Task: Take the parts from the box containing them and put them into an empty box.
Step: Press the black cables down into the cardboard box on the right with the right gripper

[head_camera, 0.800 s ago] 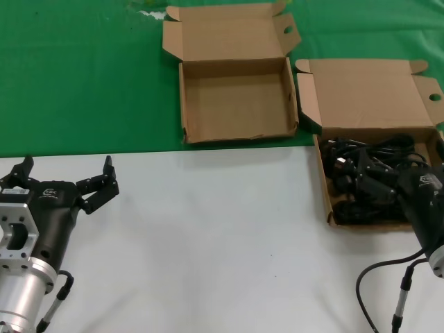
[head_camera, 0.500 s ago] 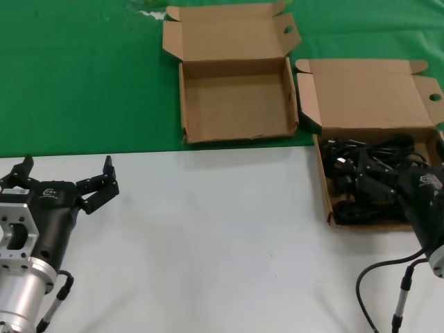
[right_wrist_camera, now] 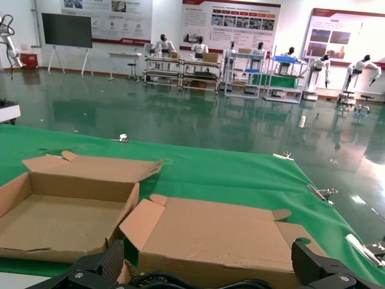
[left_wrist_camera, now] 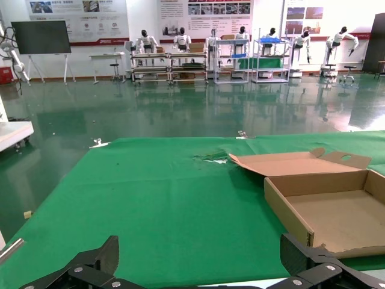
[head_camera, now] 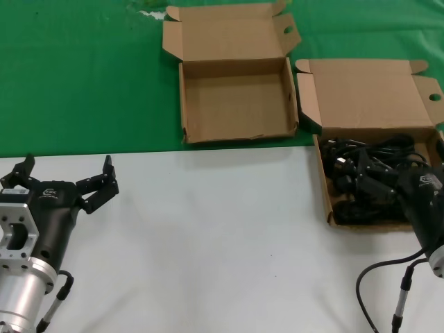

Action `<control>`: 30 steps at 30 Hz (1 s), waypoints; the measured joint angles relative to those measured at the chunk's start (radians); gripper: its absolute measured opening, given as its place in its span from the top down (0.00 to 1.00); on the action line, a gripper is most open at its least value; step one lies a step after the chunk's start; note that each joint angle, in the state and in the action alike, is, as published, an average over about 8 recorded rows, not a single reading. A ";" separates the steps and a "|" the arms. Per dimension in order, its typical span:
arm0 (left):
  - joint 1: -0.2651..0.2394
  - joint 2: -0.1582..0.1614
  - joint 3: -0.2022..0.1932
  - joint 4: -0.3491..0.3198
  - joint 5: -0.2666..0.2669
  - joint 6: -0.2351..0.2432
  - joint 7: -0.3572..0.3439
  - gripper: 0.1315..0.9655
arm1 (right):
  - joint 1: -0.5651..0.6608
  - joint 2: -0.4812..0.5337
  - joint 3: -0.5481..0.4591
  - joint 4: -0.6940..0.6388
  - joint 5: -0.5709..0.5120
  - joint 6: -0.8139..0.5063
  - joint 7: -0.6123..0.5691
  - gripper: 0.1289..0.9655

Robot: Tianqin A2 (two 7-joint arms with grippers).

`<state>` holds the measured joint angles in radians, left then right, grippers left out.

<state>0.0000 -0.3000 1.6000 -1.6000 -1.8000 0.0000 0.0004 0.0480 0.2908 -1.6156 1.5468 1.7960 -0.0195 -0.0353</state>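
Observation:
The black power cords (head_camera: 378,151) lie tangled in the wider cardboard box (head_camera: 324,182) at the right, with its lid flap (head_camera: 368,94) open behind. My right gripper (head_camera: 375,182) is open and low over the cords, holding nothing; in the right wrist view (right_wrist_camera: 208,260) the cords (right_wrist_camera: 157,280) lie just below the spread jaws. The narrower empty box (head_camera: 236,104) stands open on the green cloth left of the full box; it also shows in the right wrist view (right_wrist_camera: 57,221). My left gripper (head_camera: 67,168) is open and empty over the white table at the near left.
A green cloth (head_camera: 83,76) covers the far half of the table and white surface (head_camera: 222,243) the near half. The right arm's cable (head_camera: 378,277) loops over the near right corner. The left wrist view shows the empty box (left_wrist_camera: 343,211) beyond the left gripper (left_wrist_camera: 200,254).

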 joint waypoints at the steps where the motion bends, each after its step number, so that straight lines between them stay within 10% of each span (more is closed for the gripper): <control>1: 0.000 0.000 0.000 0.000 0.000 0.000 0.000 0.02 | 0.000 0.000 0.000 0.000 0.000 0.000 0.000 0.00; 22: 0.000 0.000 0.000 0.000 0.000 0.000 0.000 0.28 | 0.002 0.036 -0.039 0.004 0.020 0.027 0.010 0.00; 30: 0.000 0.000 0.000 0.000 0.000 0.000 -0.001 0.53 | -0.001 0.151 -0.111 0.029 0.081 0.064 0.026 0.00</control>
<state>0.0000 -0.3000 1.6000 -1.6000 -1.7998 0.0000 -0.0001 0.0472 0.4417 -1.7268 1.5754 1.8767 0.0448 -0.0090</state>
